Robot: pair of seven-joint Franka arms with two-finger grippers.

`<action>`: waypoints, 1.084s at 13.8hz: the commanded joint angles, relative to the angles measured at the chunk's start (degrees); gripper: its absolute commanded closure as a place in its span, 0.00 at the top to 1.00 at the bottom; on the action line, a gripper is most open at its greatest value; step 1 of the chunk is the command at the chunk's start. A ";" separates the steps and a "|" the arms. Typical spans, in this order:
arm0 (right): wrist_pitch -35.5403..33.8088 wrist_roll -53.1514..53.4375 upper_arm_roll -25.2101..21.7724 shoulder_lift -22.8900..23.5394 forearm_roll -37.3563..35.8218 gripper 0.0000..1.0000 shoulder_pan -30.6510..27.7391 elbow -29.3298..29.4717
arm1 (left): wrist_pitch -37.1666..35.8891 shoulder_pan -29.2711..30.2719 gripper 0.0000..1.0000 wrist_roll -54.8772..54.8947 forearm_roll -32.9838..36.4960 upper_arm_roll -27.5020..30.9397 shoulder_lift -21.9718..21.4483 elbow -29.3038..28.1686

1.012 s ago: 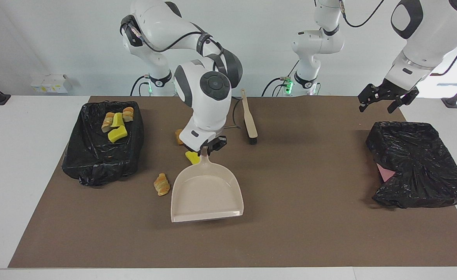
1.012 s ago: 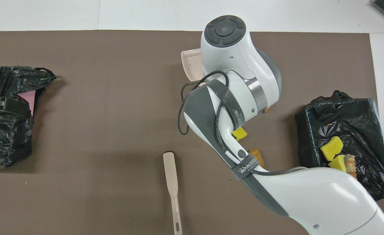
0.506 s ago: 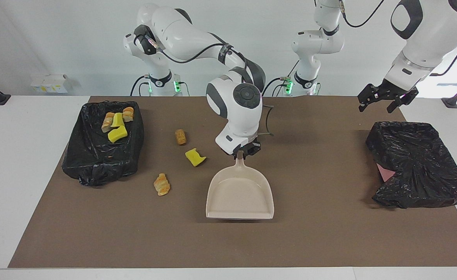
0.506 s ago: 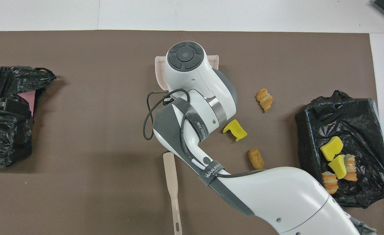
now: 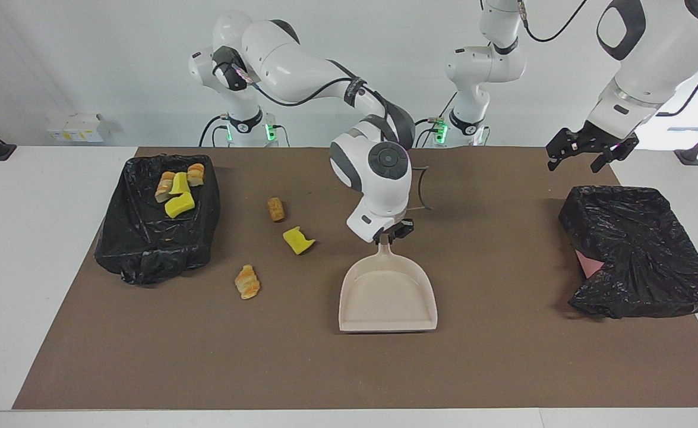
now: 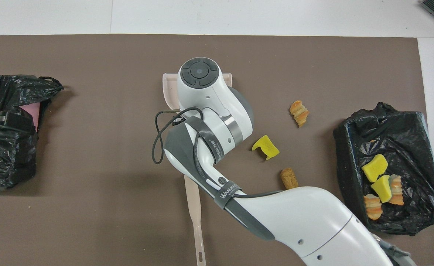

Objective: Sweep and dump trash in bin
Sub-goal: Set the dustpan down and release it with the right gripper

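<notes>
My right gripper (image 5: 388, 236) is shut on the handle of a beige dustpan (image 5: 387, 294), which sits low over the middle of the brown mat, mouth pointing away from the robots. In the overhead view my right arm covers most of the dustpan (image 6: 168, 87). Three trash pieces lie loose on the mat between dustpan and bin: a croissant-shaped chunk (image 5: 246, 281) (image 6: 299, 112), a yellow sponge (image 5: 298, 241) (image 6: 266, 147) and a tan chunk (image 5: 275, 208) (image 6: 289, 178). The black-lined bin (image 5: 147, 249) (image 6: 349, 155) at the right arm's end holds several more pieces (image 5: 176, 187). My left gripper (image 5: 575, 161) hangs open, waiting.
A second black-lined bin (image 5: 640, 249) (image 6: 6, 162) with a pink scrap (image 5: 589, 264) sits at the left arm's end, under my left gripper. A beige brush (image 6: 194, 207) lies on the mat near the robots, partly under my right arm.
My right gripper has carried the dustpan away from the bin toward the left arm's end, uncovering the loose trash. My left arm has not moved.
</notes>
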 commanded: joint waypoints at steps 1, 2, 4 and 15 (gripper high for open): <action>2.58 -0.31 0.10 0.42 2.33 0.00 -0.57 -0.85 | -0.25 0.14 1.00 0.67 0.66 -0.14 -1.12 -1.26; 3.02 -0.31 0.09 0.42 2.25 0.00 -0.31 -0.94 | -0.25 0.14 1.00 0.67 0.66 -0.14 -1.12 -1.26; 4.42 -0.31 0.09 0.34 2.25 0.09 0.30 -2.17 | -0.16 0.14 1.00 0.67 0.66 -0.14 -1.12 -1.26; 1.80 3.55 0.27 -11.85 2.60 1.00 2.23 -12.34 | 0.19 0.05 1.00 0.32 0.66 -0.14 -1.12 -1.26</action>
